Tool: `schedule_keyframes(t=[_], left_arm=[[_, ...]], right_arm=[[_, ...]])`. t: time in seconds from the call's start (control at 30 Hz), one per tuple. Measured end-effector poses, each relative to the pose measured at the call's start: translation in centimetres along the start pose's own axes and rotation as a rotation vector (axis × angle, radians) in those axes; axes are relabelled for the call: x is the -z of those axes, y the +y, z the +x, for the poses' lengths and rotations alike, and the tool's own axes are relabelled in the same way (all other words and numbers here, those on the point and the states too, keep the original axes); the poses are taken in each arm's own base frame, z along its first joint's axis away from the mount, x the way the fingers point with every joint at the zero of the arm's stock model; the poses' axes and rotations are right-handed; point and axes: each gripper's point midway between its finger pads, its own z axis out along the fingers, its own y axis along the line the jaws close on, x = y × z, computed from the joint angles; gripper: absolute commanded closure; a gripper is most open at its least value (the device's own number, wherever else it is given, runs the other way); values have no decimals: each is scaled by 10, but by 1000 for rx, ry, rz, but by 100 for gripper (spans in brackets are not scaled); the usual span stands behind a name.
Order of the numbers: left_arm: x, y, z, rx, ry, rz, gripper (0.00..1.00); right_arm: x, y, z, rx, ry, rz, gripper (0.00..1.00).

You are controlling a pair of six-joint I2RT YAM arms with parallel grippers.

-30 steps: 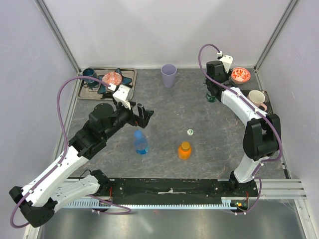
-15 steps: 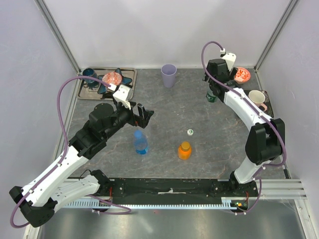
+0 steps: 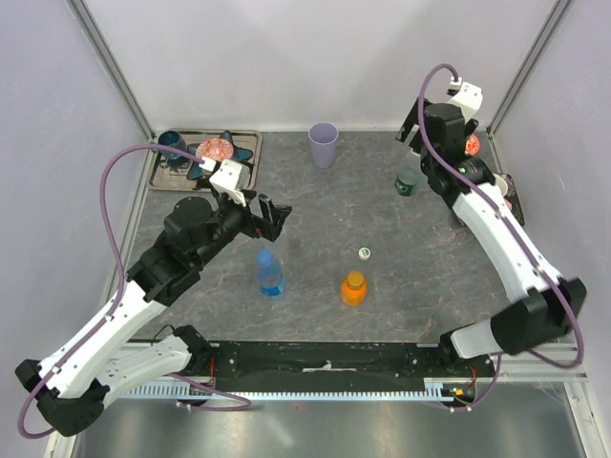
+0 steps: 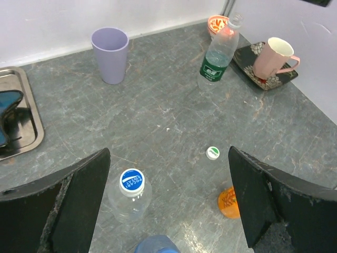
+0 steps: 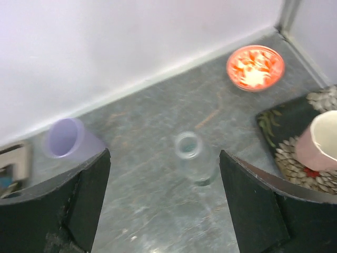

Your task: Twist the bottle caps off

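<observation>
Finished with green-label bottle [image 5: 190, 155], uncapped just beneath gaping right pincer [image 5: 164, 174]. Next, likely: bring gaping right pincer to next capped bottle, clamp, twist off.

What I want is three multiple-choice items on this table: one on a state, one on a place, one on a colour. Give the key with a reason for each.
1. The green-label bottle is:
A. capped
B. uncapped and upright
C. lying on its side

2. Where is the white-and-green cap?
A. Loose on the table, near the orange bottle
B. Screwed on the green-label bottle
C. On top of the orange bottle

3. The cup by the back wall is:
A. yellow
B. black
C. lilac

Key:
1 B: the right wrist view looks down into its open mouth.
2 A: the top view shows it lying alone by the orange bottle.
3 C: the top and left wrist views both show it lilac.
</observation>
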Motion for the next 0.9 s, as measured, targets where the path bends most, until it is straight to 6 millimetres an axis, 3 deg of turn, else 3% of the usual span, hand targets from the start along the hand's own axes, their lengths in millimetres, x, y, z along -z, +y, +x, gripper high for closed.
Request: schedule_keyframes(t=[0.07, 0.13, 0.27, 0.3, 0.4, 0.5, 0.57, 0.67, 0.9], left_arm=[[3, 3, -7, 2, -20, -21, 0], [6, 8, -13, 4, -42, -47, 0], [17, 22, -22, 10, -81, -126, 0], [21, 27, -24, 12, -89, -148, 0], [32, 35, -31, 22, -119, -193, 0], [46, 39, -36, 38, -150, -208, 0], [54, 40, -35, 43, -155, -208, 0], [62, 41, -33, 45, -159, -203, 0], [56, 41, -13, 34, -110, -198, 1]], right_arm=[[29, 15, -19, -30, -36, -84, 12], [72, 42, -37, -50, -79, -237, 13], [160, 103, -39, -35, -90, -602, 16], [178, 118, -30, -24, -72, -686, 17], [203, 142, 7, 27, 4, -821, 17], [208, 154, 70, 130, 131, -863, 16], [209, 149, 112, 213, 225, -852, 14], [210, 124, 149, 293, 312, -803, 9], [212, 51, 192, 372, 415, -659, 2]])
